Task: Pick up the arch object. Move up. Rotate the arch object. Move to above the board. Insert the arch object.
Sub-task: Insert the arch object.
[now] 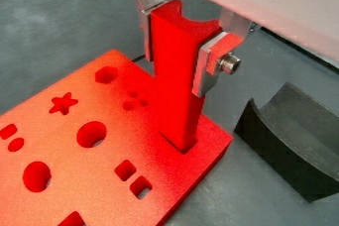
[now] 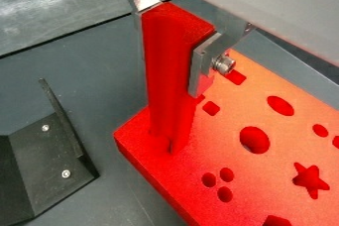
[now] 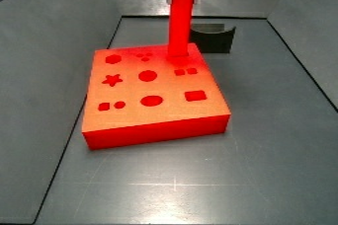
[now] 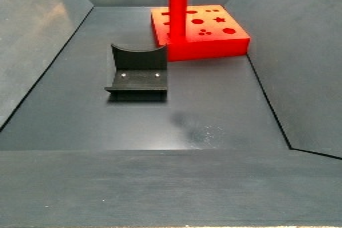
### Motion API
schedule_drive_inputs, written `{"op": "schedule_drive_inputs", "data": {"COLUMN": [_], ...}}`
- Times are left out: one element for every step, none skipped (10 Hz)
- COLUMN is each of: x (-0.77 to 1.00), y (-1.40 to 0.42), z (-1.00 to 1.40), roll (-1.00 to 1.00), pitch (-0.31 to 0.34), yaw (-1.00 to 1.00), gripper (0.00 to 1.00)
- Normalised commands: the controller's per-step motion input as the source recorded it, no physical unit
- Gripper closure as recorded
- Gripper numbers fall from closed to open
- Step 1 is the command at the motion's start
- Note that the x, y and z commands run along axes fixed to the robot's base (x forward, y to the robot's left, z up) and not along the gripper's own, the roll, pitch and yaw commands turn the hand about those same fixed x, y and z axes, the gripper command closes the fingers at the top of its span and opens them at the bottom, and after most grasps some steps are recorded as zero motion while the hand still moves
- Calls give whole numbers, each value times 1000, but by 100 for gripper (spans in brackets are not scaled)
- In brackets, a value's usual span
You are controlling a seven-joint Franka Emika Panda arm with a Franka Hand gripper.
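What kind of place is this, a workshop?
Probably a robot test cell: grey walled floor, red board with shaped recesses, gripper above its corner holding a red upright piece.

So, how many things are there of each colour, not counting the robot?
Red: 2, the board and the arch piece, held upright by the gripper, lower end at the board.
Dark: 1, the fixture.
Total: 3.

Gripper (image 1: 179,27): flat silver fingers (image 1: 209,63), screw-fastened
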Motion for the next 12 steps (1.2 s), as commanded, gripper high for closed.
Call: {"op": "schedule_drive_inputs", "data": {"x": [126,134,211,320,206,54,-3,-11,-9,0,-9,0], "y": [-26,-71,-140,-89,-51,-49,-183,-209,-229,-186,-51,0], "z": [-434,-454,-389,-366,-389,-451,-577,-549,-520,-503,-191,0], "roll": [-16,-6,0,0,0,13,154,179,193,139,21,0], "pitch": [0,-49,-44,-6,-14,-37,-130,-117,-119,-84,-44,0], "yaw": [-106,-23,0,80,60,17,31,31,14,0,0,0], "gripper": [100,100,100,100,100,100,100,100,100,100,100,100]}}
